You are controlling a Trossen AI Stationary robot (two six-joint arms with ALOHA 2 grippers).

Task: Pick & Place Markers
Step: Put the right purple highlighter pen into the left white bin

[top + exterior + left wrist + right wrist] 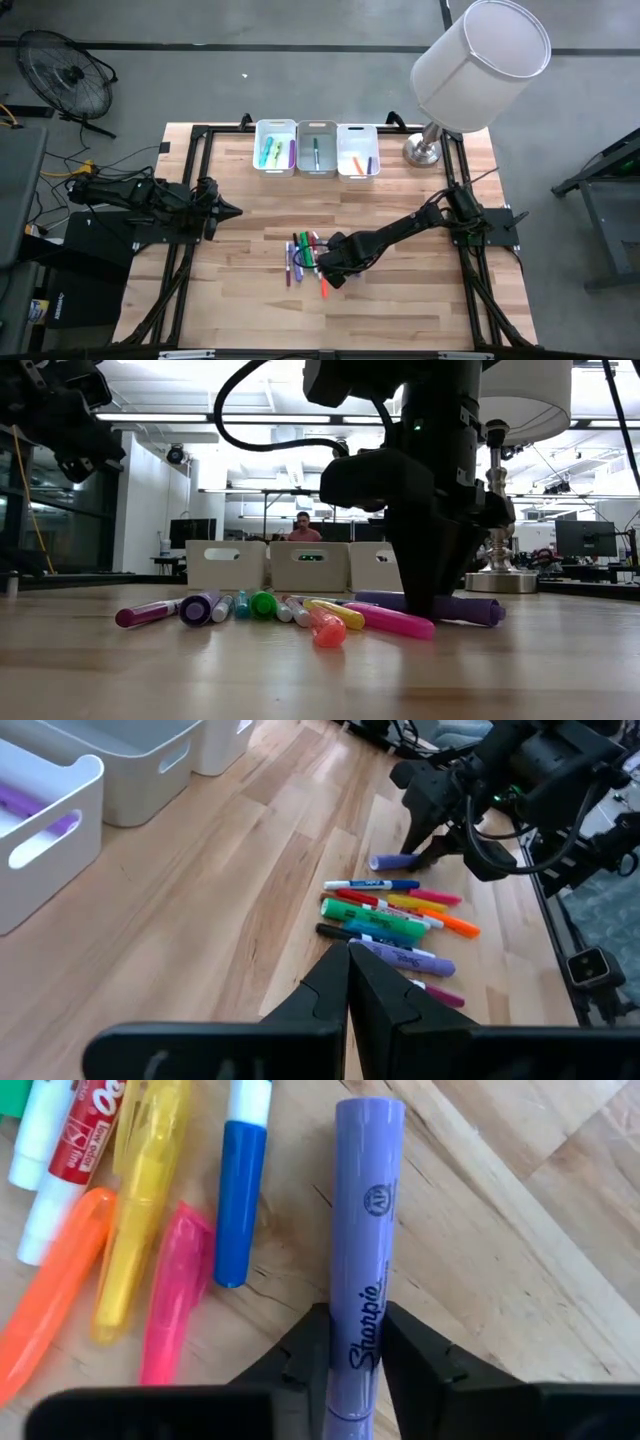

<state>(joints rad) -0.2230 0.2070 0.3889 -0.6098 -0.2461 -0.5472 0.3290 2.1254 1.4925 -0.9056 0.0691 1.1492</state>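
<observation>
Markers, short plastic pen-like sticks in mixed colours, mostly lie loose in a cluster (305,262) at mid-table on the pale wood-plank table (230,300), so the sorting is judged well short of half done. Right gripper (357,1342) is down at the cluster's edge, its dark fingers (300,1345) pinching a lavender highlighter (362,1230) that lies flat on the wood, not yet lifted; orange, yellow, pink and blue markers lie just beside it. Left gripper (348,982) hangs clear of the pile at the table's left, fingers pressed together, holding nothing. Farther back, two white plastic bins (317,150) and a grey one between them, in a row, hold only a few markers each.
</observation>
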